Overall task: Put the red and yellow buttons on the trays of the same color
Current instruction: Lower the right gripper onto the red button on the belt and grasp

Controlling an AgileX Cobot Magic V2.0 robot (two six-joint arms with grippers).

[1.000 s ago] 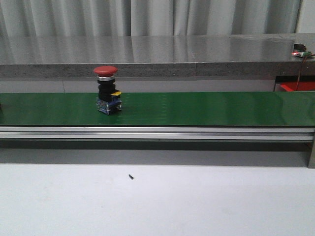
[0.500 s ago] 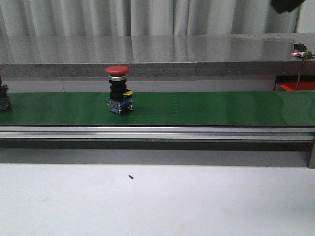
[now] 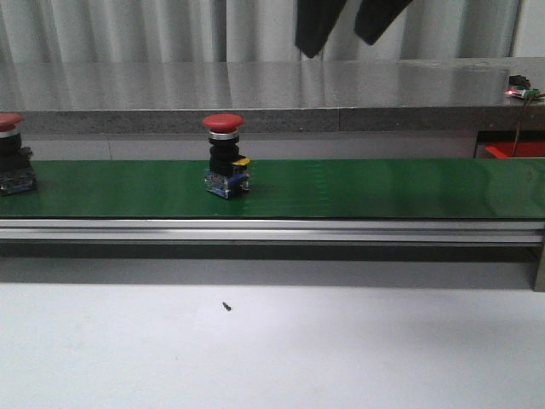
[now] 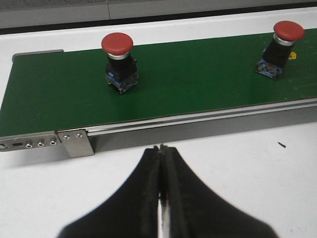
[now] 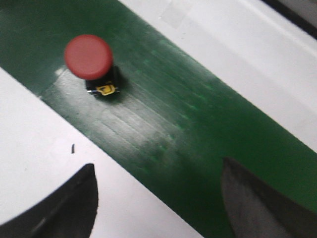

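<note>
Front view: red button (image 3: 226,157) on belt (image 3: 358,187)

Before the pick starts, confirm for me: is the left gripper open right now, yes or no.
No: in the left wrist view the left gripper has its two fingers pressed together with nothing between them, short of the green belt.

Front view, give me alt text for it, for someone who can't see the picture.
A red button stands upright on a green conveyor belt, left of centre, with a second red button at the belt's far left edge. The right gripper hangs open at the top of the frame, above and to the right of the nearer button, with a white table in front.
</note>
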